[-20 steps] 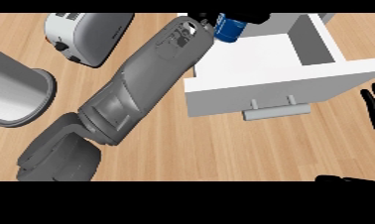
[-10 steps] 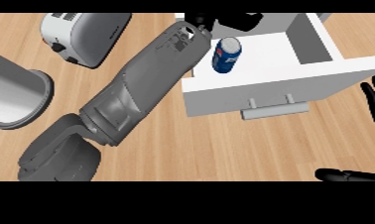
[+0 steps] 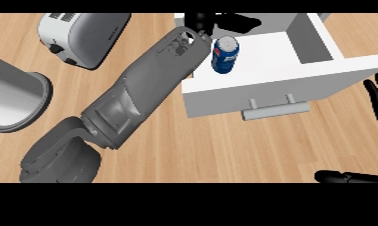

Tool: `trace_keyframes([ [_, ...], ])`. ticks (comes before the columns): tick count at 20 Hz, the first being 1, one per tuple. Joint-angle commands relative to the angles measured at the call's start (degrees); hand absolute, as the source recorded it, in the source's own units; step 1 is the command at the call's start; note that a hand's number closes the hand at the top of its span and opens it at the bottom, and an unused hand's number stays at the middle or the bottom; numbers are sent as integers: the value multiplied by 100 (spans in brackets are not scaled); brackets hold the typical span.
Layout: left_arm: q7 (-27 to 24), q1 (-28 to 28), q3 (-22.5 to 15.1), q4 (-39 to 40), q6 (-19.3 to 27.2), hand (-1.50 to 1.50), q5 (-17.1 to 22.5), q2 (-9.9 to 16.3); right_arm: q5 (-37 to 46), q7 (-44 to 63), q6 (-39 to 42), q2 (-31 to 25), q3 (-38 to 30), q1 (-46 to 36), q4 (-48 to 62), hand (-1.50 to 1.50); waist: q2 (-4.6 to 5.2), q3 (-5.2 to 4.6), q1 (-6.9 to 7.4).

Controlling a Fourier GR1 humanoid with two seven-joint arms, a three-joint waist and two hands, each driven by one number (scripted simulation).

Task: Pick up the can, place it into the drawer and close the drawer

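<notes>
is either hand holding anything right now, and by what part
Nothing is held. The blue can stands in the open white drawer, apart from the left hand above it. Only dark fingers of the right hand show.

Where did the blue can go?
In the head view the blue can lies inside the open white drawer, at its left side, just below the left hand and beside the grey forearm.
</notes>
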Motion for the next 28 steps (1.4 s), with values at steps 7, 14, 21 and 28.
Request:
trace_keyframes([
  [7, -221, 80, 162, -110, 38, -150, 521, 0, 1253, -586, 47, -467, 171, 37, -369, -150, -17, -7, 115],
  [14, -312, -235, 240, -211, 75, -150, 779, 0, 2355, -552, -14, -764, 684, -366, -376, -150, -47, -10, 298],
  [21, -379, -76, 76, -495, 375, -150, 911, 0, 4071, -916, -341, -1036, 1276, -487, 169, -150, -104, -10, 477],
  [28, -91, -262, 236, -502, 315, -150, 736, 35, 5636, -763, -804, -985, 2048, -695, 863, -150, -184, -15, 765],
])
